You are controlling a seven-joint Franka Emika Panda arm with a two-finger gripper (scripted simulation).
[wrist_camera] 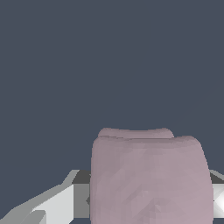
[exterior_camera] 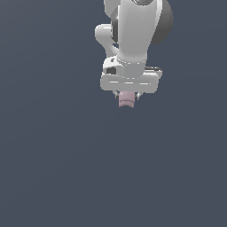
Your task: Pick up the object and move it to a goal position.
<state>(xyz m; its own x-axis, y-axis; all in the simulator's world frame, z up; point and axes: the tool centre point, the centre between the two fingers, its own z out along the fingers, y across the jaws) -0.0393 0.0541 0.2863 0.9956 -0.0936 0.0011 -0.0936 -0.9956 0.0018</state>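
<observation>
Gripper (exterior_camera: 127,95) is clamped on the pink block (exterior_camera: 126,100), which hides its fingertips. Block's base is cut off in the wrist view.

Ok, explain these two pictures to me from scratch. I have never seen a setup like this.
Both are computer renders from a simulation, not photographs. The white machine is a robot arm, and the wide pale bar at its end carries its gripper, a two-fingered clamp. The exterior view comes from a camera off the arm, watching the scene. The wrist view comes from a camera on the arm itself, so it sits very close. The pink lumpy block filling that close view is the thing to be moved; in the exterior view it sits between the fingers, which appear shut on it. Behind everything is a plain dark grey-blue surface.
</observation>
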